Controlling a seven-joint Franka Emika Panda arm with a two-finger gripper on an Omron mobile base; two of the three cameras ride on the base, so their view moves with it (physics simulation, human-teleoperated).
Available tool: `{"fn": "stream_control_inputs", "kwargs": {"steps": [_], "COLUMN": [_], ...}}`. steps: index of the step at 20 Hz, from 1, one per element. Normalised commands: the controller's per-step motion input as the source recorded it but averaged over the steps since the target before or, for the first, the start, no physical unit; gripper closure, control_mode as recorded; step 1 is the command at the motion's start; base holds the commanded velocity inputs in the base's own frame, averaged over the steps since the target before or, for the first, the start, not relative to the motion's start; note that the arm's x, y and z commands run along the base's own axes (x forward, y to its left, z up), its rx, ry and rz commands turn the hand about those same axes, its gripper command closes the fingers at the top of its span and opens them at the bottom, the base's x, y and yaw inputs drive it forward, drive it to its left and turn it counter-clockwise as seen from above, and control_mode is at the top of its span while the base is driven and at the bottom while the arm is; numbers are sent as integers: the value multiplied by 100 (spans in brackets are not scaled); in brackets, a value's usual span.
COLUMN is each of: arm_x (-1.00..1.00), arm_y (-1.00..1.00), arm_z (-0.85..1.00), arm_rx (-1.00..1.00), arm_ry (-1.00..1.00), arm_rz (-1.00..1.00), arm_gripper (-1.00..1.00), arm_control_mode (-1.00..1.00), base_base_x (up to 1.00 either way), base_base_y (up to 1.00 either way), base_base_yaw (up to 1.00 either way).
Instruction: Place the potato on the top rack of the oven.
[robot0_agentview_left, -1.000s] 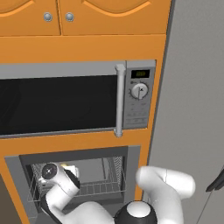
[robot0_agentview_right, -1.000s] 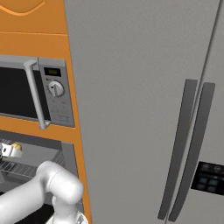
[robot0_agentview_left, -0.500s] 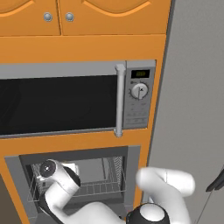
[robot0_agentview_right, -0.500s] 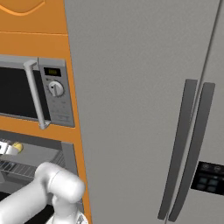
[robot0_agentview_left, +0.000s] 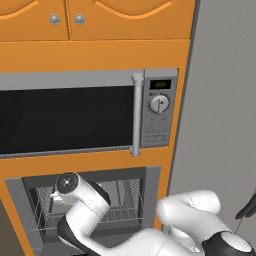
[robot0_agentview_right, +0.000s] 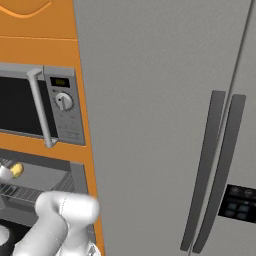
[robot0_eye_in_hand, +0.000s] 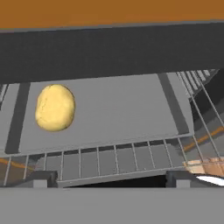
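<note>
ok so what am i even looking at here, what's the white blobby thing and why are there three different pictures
The white blobby thing is a robot arm in a simulated kitchen. Two cameras ride on its base, behind it on either side, so two of the pictures show the same scene from the left and from the right. The third camera sits on the arm's hand and looks along its gripper, whose two dark tips stand apart with nothing between them.

The arm reaches into the oven, the grey-framed opening below the microwave. The tall grey doors at the right of the right base view belong to a fridge.

Inside the oven, the yellow lump is a potato. It lies on the flat grey tray of the top rack, a wire shelf. Nothing is held right now.
</note>
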Motion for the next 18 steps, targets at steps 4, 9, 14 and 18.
{"fn": "stream_control_inputs", "kwargs": {"steps": [4,9,14,18], "arm_x": [-84,-54,-13,-2], "arm_y": [-97,-60,2,36], "arm_z": [62,68,26,-6], "arm_rx": [33,24,0,-14], "arm_ry": [1,9,8,-1], "arm_rz": [-6,0,3,1], "arm_gripper": [-100,-100,-100,-100], "arm_control_mode": [-100,-100,-100,-100], "base_base_x": [0,0,0,0], "base_base_y": [0,0,0,0], "base_base_yaw": [0,0,0,0]}}
